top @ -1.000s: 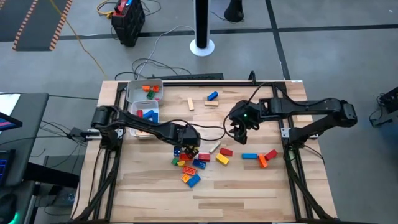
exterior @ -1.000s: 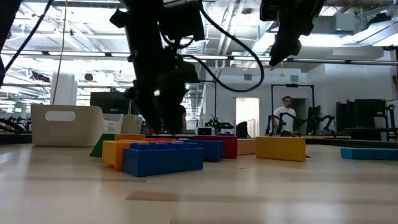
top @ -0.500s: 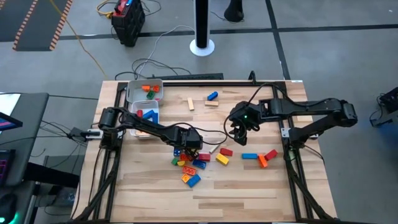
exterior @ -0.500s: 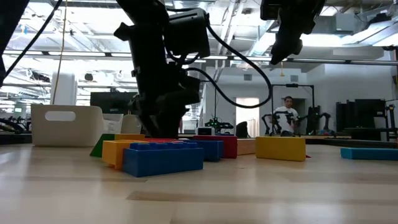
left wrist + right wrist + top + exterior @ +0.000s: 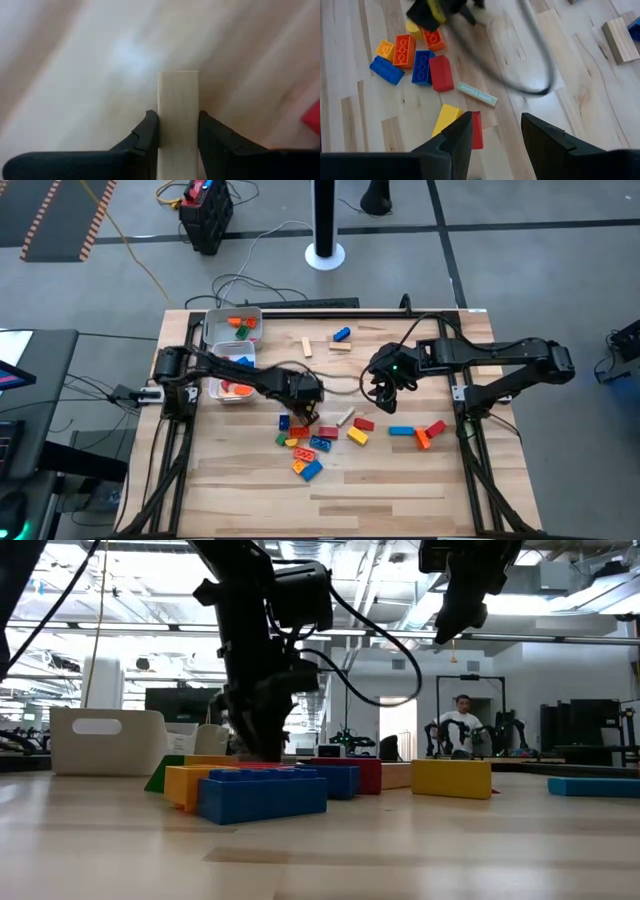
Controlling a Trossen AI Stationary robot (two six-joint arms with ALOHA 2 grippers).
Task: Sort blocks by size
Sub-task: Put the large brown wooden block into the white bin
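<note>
The left gripper was low by the block pile, fingers now pinching a pale tan block. The right gripper hovered beside the pile, fingers partly apart, empty.

Right gripper: two dark fingers apart, nothing between them, above wooden table.

Cluster of blocks on table: blue bar, small orange square, orange brick, blue brick, red brick, orange piece.

Pale tan flat bar just beside red brick. Yellow block and red block partly behind fingers.

Left arm blurred, with black cable. Tan wooden block well apart.
</note>
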